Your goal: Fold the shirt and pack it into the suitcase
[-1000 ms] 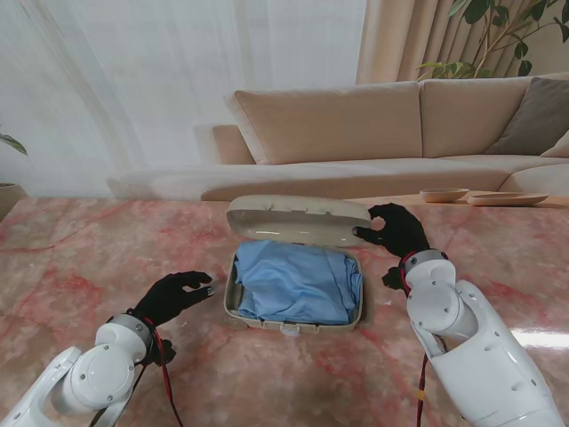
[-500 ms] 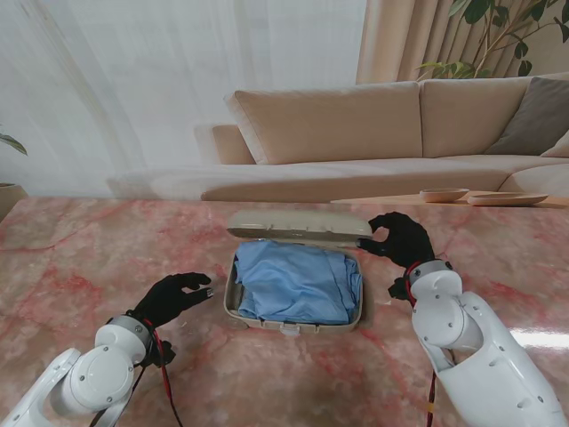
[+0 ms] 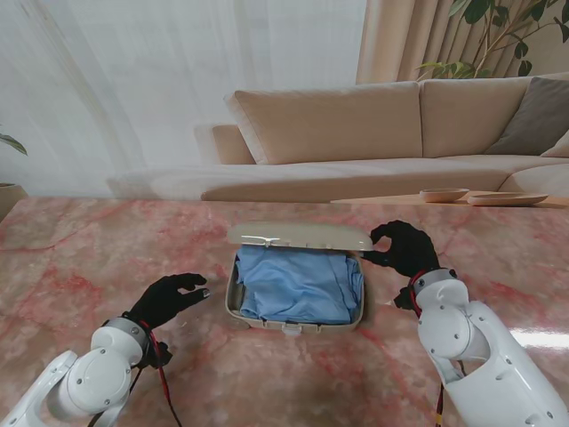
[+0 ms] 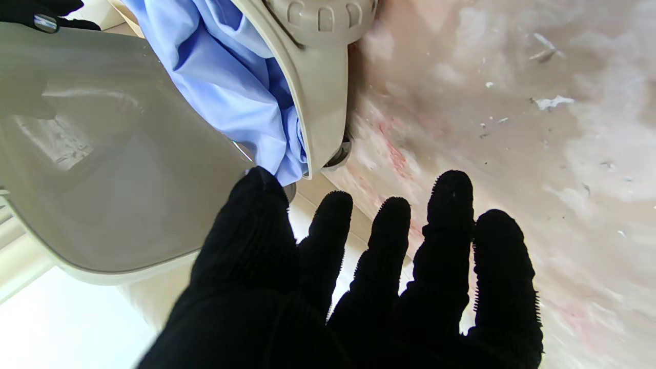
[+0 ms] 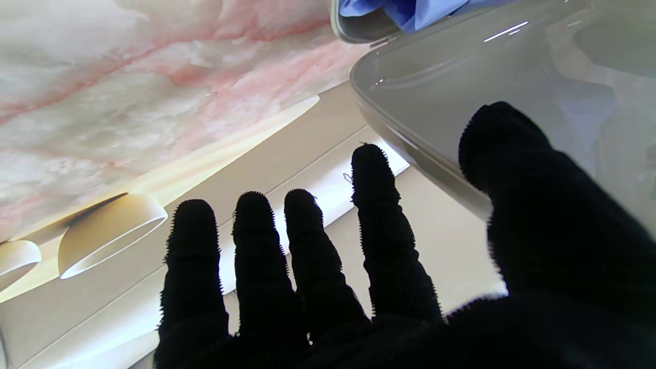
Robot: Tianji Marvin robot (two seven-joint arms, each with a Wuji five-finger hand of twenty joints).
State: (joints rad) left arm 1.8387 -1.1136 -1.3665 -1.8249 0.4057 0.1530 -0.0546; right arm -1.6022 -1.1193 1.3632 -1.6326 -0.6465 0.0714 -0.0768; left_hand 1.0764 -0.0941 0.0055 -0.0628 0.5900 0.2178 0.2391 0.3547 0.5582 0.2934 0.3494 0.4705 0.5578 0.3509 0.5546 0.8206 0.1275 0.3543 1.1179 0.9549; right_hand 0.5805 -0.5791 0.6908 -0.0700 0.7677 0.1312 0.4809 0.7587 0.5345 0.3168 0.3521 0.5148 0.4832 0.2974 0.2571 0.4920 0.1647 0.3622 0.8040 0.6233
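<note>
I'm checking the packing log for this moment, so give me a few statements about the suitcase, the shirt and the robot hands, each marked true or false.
1. The blue shirt lies inside the suitcase. True.
2. The suitcase lid is fully shut. False: it is partly lowered, and the shirt shows beneath it.
3. The right robot hand is at the lid's right end. True.
4. The left robot hand grips the shirt. False: it is beside the suitcase, fingers apart, holding nothing.
5. The suitcase stands on the sofa. False: it is on the marble table.
</note>
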